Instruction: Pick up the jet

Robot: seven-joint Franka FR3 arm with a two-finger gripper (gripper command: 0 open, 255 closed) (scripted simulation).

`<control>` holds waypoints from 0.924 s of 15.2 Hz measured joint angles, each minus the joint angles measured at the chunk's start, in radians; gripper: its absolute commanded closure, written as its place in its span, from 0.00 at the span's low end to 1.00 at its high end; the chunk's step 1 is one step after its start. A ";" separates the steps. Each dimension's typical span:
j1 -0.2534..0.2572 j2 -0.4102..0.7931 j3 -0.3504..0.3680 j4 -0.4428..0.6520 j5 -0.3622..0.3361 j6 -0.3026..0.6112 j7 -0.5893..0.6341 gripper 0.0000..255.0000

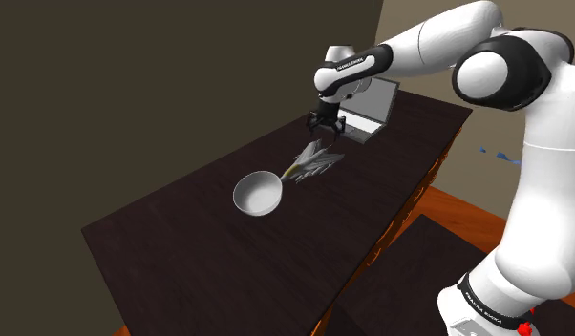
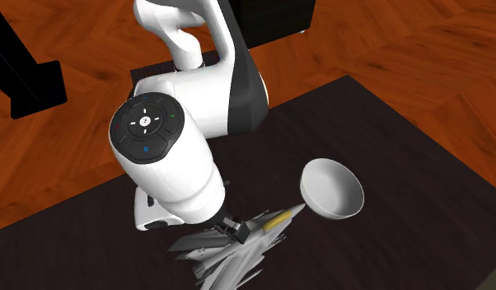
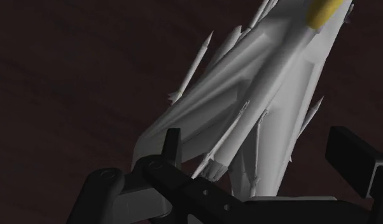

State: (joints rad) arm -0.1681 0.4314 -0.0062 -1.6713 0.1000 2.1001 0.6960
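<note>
The jet (image 1: 312,160) is a grey model plane with a yellow canopy, lying on the dark table (image 1: 181,248) beside a white bowl (image 1: 260,194). My gripper (image 1: 326,124) hangs just above the jet's tail end, with its fingers apart and open. In the wrist view the jet (image 3: 260,95) stretches away from the gripper (image 3: 257,159), its tail between the two fingers (image 3: 352,156), which do not clasp it. In the second exterior view the arm covers part of the jet (image 2: 242,251), and the gripper (image 2: 231,228) sits over its rear.
The bowl (image 2: 331,188) lies right at the jet's nose. A grey open laptop (image 1: 372,110) stands on the table behind the gripper. The table's edge (image 1: 391,229) runs close to the stand. Wooden floor (image 2: 403,49) surrounds the table.
</note>
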 measured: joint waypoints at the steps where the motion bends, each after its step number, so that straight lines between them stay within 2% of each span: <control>1: -0.004 0.025 -0.006 0.022 0.002 0.000 0.014 0.00; 4: -0.019 0.138 -0.024 0.140 0.011 -0.014 0.054 0.00; 6: -0.024 0.176 -0.028 0.170 0.014 -0.009 0.062 0.00; 12: -0.025 0.223 -0.027 0.159 0.019 0.048 0.062 0.00; 13: -0.025 0.228 -0.027 0.162 0.019 0.050 0.062 1.00; 14: -0.025 0.230 -0.027 0.164 0.019 0.051 0.061 1.00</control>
State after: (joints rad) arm -0.1934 0.6618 -0.0335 -1.5074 0.1189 2.1510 0.7573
